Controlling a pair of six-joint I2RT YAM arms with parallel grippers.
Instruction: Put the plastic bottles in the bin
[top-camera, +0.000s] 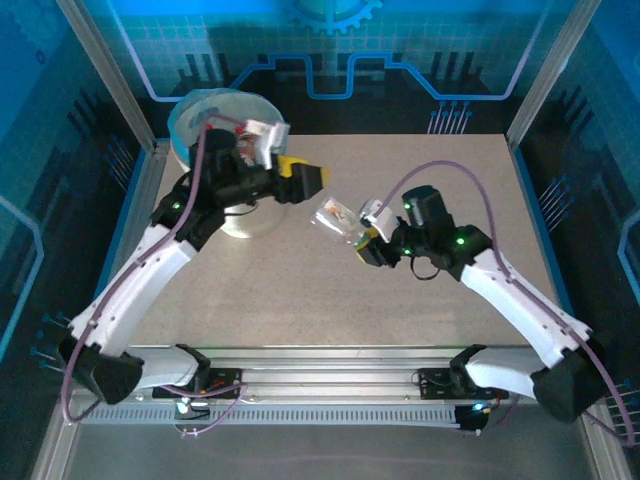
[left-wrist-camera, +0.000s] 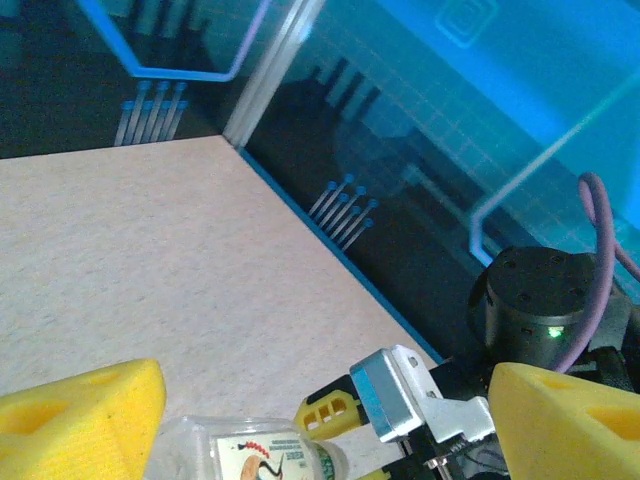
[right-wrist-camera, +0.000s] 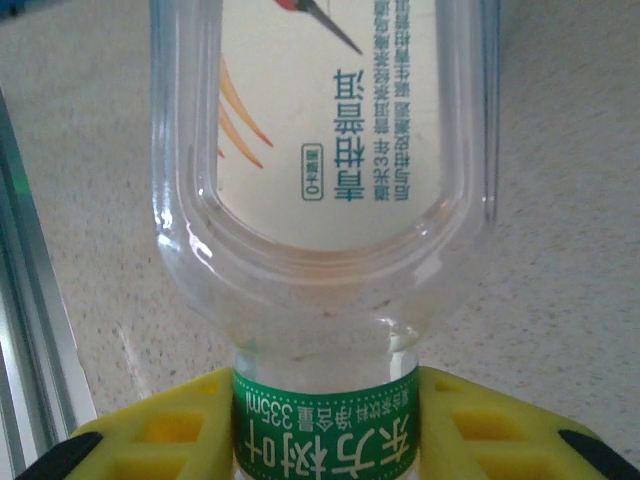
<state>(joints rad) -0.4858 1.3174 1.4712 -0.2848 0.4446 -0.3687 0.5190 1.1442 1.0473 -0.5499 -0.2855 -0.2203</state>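
The clear bottle (top-camera: 335, 215) is near the middle of the table (top-camera: 300, 300), well to the right of the bin (top-camera: 190, 110), which stands at the far left corner. In the right wrist view the bottle (right-wrist-camera: 320, 150) points away from the camera. It has a cream label (right-wrist-camera: 330, 120) printed with green characters and a green band (right-wrist-camera: 325, 435) around its neck. The right gripper (right-wrist-camera: 325, 440) is clamped on that neck, with a yellow finger (right-wrist-camera: 150, 435) pressed in on each side. From above, the right gripper (top-camera: 360, 243) holds the bottle from the near right. The bottle's body hangs clear of the table.

The left gripper (top-camera: 312, 178) is just beyond the bottle, between it and the bin. Its yellow fingers (left-wrist-camera: 80, 420) are wide apart with nothing between them. In the left wrist view the bottle (left-wrist-camera: 250, 455) appears at the bottom edge, beside the right gripper (left-wrist-camera: 335, 410). The left arm stretches from the near left corner past the front of the bin, with its wrist over the bin's near rim.
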